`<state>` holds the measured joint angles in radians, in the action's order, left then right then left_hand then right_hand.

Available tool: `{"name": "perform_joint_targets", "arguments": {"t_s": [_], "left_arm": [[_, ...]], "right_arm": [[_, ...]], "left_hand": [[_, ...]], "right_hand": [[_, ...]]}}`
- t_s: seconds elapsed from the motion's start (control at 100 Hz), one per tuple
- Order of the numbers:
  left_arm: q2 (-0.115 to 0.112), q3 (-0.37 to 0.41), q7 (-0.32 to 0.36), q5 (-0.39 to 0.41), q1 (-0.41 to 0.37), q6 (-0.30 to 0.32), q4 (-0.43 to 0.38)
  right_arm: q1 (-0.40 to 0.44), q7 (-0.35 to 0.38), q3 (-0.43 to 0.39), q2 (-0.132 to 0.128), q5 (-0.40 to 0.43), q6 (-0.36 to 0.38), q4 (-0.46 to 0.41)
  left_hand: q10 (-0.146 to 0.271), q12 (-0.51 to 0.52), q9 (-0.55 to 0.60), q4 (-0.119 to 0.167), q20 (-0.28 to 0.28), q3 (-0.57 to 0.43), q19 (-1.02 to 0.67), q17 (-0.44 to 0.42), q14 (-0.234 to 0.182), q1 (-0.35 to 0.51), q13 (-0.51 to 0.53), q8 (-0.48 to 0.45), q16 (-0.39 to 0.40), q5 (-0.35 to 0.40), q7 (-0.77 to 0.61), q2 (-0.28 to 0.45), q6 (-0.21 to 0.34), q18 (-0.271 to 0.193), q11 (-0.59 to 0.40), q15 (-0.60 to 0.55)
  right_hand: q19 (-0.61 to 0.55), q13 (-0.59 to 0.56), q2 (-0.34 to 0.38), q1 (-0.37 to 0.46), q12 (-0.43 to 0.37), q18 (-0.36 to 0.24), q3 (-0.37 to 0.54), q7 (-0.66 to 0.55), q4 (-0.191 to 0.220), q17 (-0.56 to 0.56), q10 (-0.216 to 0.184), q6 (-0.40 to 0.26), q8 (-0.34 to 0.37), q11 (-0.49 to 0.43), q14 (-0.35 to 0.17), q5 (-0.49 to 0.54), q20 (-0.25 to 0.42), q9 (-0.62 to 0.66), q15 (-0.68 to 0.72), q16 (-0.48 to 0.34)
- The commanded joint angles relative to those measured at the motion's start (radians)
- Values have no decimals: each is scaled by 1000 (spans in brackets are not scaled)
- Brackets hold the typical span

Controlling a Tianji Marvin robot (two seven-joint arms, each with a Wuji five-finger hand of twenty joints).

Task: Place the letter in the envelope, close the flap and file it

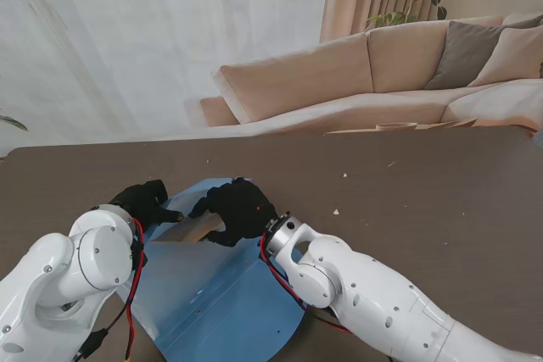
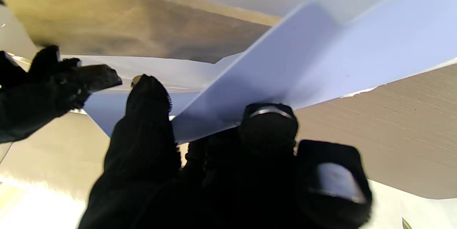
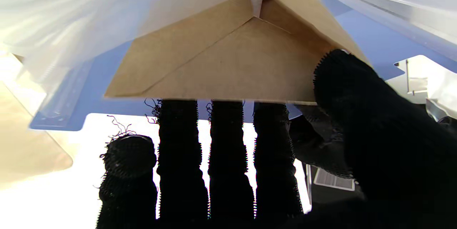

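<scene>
Pinching the envelope [image 3: 228,65], the right robot hand [image 1: 240,209] aims its closed flap into the blue folder [image 1: 212,303].

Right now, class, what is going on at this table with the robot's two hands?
The robot is filing a brown envelope in a blue folder lying open on the dark table. The right hand pinches the envelope, thumb on one face and fingers under it, and holds it over the folder. The left hand grips a blue sheet of the folder and holds it raised. The envelope's flap looks folded shut.
</scene>
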<state>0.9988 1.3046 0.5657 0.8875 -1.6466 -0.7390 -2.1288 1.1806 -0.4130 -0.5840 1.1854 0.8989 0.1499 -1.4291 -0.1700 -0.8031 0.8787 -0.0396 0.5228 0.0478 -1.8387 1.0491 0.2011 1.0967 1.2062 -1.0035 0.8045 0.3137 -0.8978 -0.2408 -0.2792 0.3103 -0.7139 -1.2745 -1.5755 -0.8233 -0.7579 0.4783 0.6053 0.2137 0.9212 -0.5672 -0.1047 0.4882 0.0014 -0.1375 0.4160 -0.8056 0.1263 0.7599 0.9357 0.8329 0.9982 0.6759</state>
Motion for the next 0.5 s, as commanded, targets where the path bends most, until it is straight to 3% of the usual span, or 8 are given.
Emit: {"name": "perform_joint_targets", "arguments": {"t_s": [0.0, 0.03, 0.04, 0.06, 0.08, 0.13, 0.29, 0.49], "left_arm": [[6, 1, 10, -4, 0, -3, -9], [6, 0, 9, -4, 1, -3, -8], [6, 0, 9, -4, 1, -3, -8], [6, 0, 8, -4, 1, -3, -8], [6, 0, 8, -4, 1, -3, -8], [6, 0, 8, -4, 1, -3, -7], [6, -1, 8, -8, 4, -2, -6], [3, -8, 14, -16, 12, -2, -7]], "right_arm": [[17, 18, -6, -11, 1, -6, -8], [22, 16, -10, -12, 3, -6, -10], [23, 15, -11, -12, 3, -5, -10], [25, 11, -14, -12, 4, -3, -9], [26, 7, -15, -11, 3, -1, -8], [25, -9, -16, -7, 0, 5, 0], [-7, -48, 14, 14, -21, 25, 55], [-77, -91, 85, 58, -62, 41, 158]], "left_hand": [[116, 15, 226, 22, 14, -82, -216, 28, 16, 155, 43, -45, -10, -35, -120, 110, 83, -61, -280, -19], [116, 15, 226, 22, 14, -82, -216, 28, 16, 155, 43, -45, -10, -34, -120, 109, 82, -61, -280, -19], [116, 15, 226, 22, 14, -82, -216, 28, 16, 155, 43, -45, -10, -34, -120, 110, 82, -61, -280, -19], [116, 15, 226, 22, 14, -82, -216, 28, 16, 155, 43, -45, -10, -34, -120, 110, 82, -61, -280, -19], [116, 15, 225, 22, 14, -82, -216, 28, 16, 155, 43, -45, -10, -34, -121, 109, 83, -61, -280, -19], [116, 15, 226, 22, 14, -82, -216, 28, 16, 155, 43, -45, -10, -34, -121, 109, 82, -61, -280, -19], [116, 14, 228, 22, 14, -81, -216, 28, 15, 155, 46, -45, -10, -33, -121, 109, 82, -61, -281, -20], [117, 14, 230, 22, 15, -81, -216, 28, 14, 155, 49, -44, -10, -33, -121, 108, 80, -62, -282, -21]], "right_hand": [[-48, 24, -10, 0, 14, -23, 1, -36, 25, 9, -13, -2, 37, -21, -25, -12, 27, -13, 11, 24], [-56, 8, -13, 9, 20, -22, 13, -72, 26, 19, -14, -16, 67, -36, -24, 11, 28, 5, 22, 27], [-59, 2, -20, 20, 22, -20, 11, -89, 9, 24, -14, -25, 74, -41, -23, 19, 29, 14, 26, 28], [-67, -13, -50, 51, 26, -16, 18, -194, -40, 35, -15, -57, 24, -51, -21, 28, 26, 39, 36, 25], [-73, -28, -74, 85, 31, -13, 21, -310, -62, 46, -17, -94, -30, -60, -18, 32, 23, 65, 46, 25], [-88, -76, -74, 135, 36, -5, 44, -411, -65, 81, -22, -145, -51, -74, -14, 104, 21, 150, 66, 26], [-118, -172, -67, 159, 13, 7, 81, -447, -59, 156, -13, -144, -140, -67, -10, 197, -2, 280, 106, 18], [-144, -219, -94, 150, 3, 11, 103, -463, -63, 206, 3, -129, -165, -76, -15, 216, -16, 318, 125, 13]]}}
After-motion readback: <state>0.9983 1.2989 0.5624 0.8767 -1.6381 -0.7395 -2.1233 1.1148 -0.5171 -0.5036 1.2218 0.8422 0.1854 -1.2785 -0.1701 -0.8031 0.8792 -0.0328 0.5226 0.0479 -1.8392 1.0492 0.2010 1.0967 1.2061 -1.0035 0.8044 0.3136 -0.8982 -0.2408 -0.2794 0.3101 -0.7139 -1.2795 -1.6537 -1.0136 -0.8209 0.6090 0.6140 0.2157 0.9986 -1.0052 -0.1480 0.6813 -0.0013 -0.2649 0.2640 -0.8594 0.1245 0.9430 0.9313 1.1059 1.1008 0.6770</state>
